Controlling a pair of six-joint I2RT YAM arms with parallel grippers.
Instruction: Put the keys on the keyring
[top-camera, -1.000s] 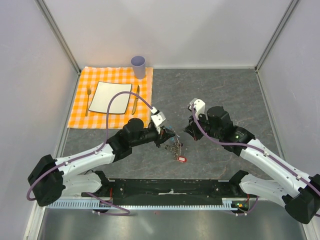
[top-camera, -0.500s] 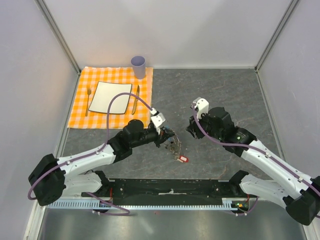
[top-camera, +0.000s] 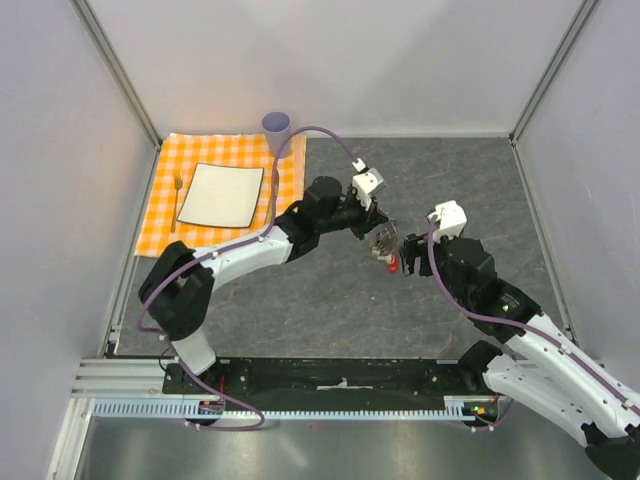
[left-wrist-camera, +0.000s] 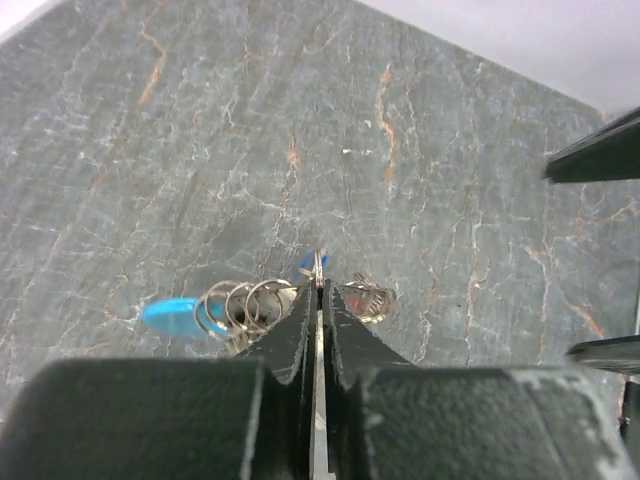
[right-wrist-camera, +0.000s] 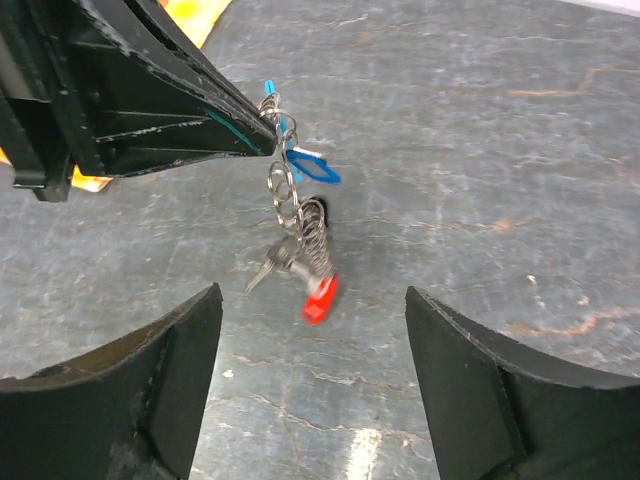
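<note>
The keyring (right-wrist-camera: 314, 238), a bunch of silver rings and coiled chain, hangs above the stone table from my left gripper (right-wrist-camera: 268, 137), which is shut on a thin metal ring at its top. In the left wrist view, my left gripper (left-wrist-camera: 319, 290) pinches that metal, with rings (left-wrist-camera: 245, 303) and the cyan clasp (left-wrist-camera: 169, 312) to the left. A silver key (right-wrist-camera: 266, 269) and a red tag (right-wrist-camera: 320, 297) dangle at the bottom, with a blue tag (right-wrist-camera: 311, 166) higher up. My right gripper (right-wrist-camera: 312, 310) is open, just short of the red tag and touching nothing. From above, the bunch (top-camera: 386, 246) hangs between the grippers.
An orange checked placemat (top-camera: 170, 225) at the back left carries a white plate (top-camera: 220, 193) and a fork (top-camera: 178, 190). A lilac cup (top-camera: 277, 128) stands at the mat's far corner. My left arm (top-camera: 260, 245) stretches across the table's middle.
My left arm swung toward the back and to the right, carrying the bunch above the table. My right gripper opened wide and shifted right, now facing the hanging bunch.
</note>
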